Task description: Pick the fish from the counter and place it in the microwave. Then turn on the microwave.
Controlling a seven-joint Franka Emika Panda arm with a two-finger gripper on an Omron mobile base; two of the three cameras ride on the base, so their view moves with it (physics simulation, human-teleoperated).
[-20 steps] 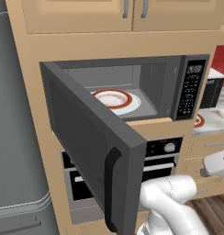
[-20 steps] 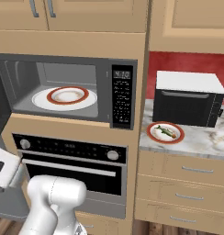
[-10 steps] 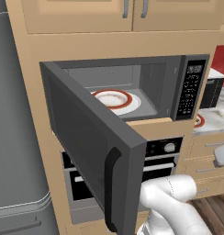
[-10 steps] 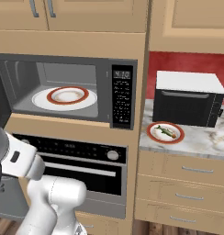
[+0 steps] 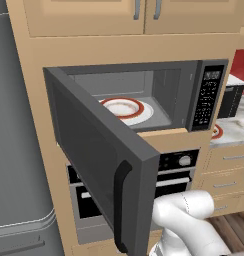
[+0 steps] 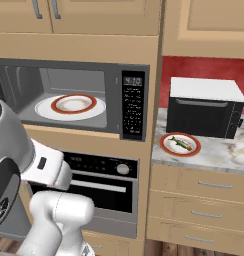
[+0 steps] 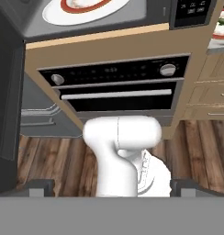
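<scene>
Swinging wide toward the camera, the microwave door (image 5: 101,165) stands fully open in the left base view, its black vertical handle (image 5: 120,205) nearest the lens. From the hand view, the gripper (image 7: 111,188) looks down at a wooden floor (image 7: 58,156), its two dark finger tips set far apart at the bottom corners, jaws spread wide and holding nothing.

Behind the door, the microwave (image 6: 79,97) shows its lit cavity, where a red-rimmed white plate (image 6: 73,104) rests on a larger white turntable (image 6: 44,111). The black button panel (image 6: 133,107) runs down the cavity's right side. Directly beneath sits the black oven (image 6: 101,180), with a round knob (image 6: 123,169) and a silver bar (image 7: 116,94) across its front.

To the right, the counter (image 6: 219,152), pale marbled stone over light wooden drawers (image 6: 204,192), carries a second red-rimmed plate (image 6: 180,144). The fish (image 6: 180,144), slender and olive-green, lies on that plate, well apart from the microwave's open cavity. Just behind the plate stands a black toaster oven with a white top (image 6: 204,107), backed by a red wall (image 6: 204,67). Light wooden cupboards (image 6: 74,15) run above, and a grey refrigerator (image 5: 16,150) fills the left in the left base view.
</scene>
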